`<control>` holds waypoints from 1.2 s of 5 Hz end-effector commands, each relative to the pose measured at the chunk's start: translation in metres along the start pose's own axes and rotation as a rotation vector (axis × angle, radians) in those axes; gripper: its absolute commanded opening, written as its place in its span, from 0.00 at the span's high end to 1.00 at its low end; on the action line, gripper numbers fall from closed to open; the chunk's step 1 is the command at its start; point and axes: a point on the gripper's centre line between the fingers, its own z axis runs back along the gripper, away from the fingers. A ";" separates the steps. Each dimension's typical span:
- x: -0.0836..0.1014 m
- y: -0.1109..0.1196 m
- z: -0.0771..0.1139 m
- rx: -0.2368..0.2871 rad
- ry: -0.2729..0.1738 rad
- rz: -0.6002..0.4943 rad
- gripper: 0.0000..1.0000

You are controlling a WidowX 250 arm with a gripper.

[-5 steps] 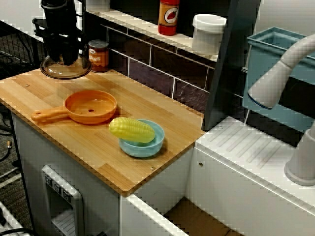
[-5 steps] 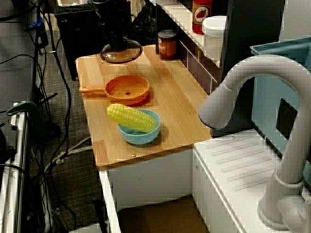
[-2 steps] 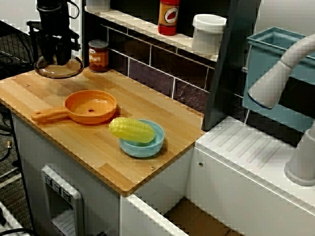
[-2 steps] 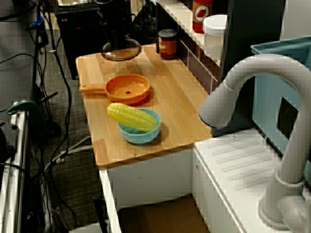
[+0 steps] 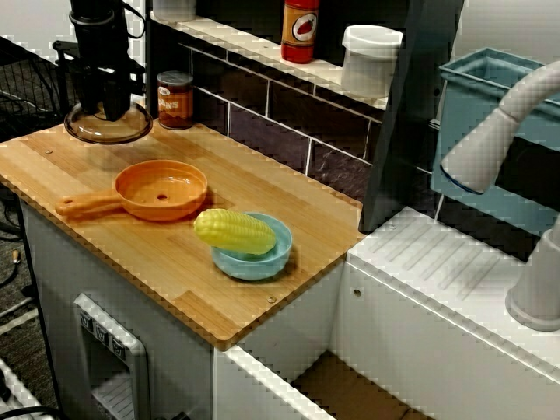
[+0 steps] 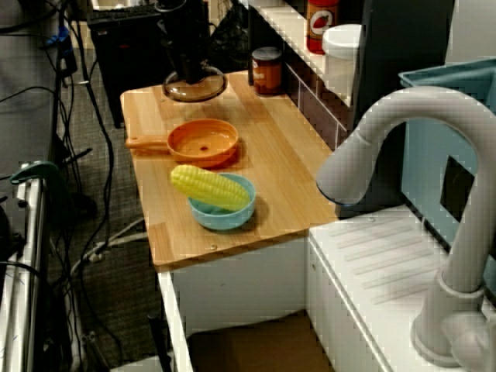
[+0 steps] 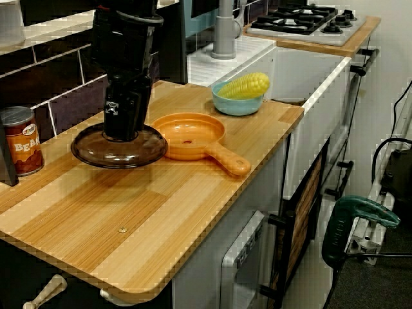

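My black gripper (image 5: 106, 108) hangs over the far left corner of the wooden counter (image 5: 262, 179), shut on the knob of a brown glass lid (image 5: 109, 129). In the view from the counter's end the lid (image 7: 119, 152) floats level a little above the wood, under the gripper (image 7: 122, 132). Just to its right lies an orange pan (image 7: 190, 135), empty, with its handle toward the counter's front edge. Past the pan (image 5: 162, 188) a blue bowl (image 5: 278, 252) holds a yellow corn cob (image 5: 234, 230). In the view from the sink side the lid (image 6: 194, 89) is behind the pan (image 6: 203, 141).
A bean can (image 5: 175, 99) stands against the tiled wall right beside the lid. A ketchup bottle (image 5: 300, 29) and a white pot (image 5: 371, 59) sit on the shelf above. A grey faucet (image 5: 499, 131), a white sink unit and a teal bin (image 5: 490, 114) are to the right.
The gripper with the lid drifted left and up toward the counter's far corner, then came back slightly right and down. Pan, bowl and corn have not moved.
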 end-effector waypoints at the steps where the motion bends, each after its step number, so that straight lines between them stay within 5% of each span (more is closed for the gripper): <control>1: -0.006 -0.005 0.005 0.018 -0.023 -0.030 1.00; 3: -0.010 -0.008 -0.001 0.029 -0.017 -0.045 1.00; 4: -0.012 -0.010 0.000 0.029 -0.016 -0.049 0.86; 5: -0.011 -0.009 -0.002 0.032 -0.012 -0.047 0.26; 6: -0.012 -0.009 -0.002 0.035 -0.010 -0.048 0.00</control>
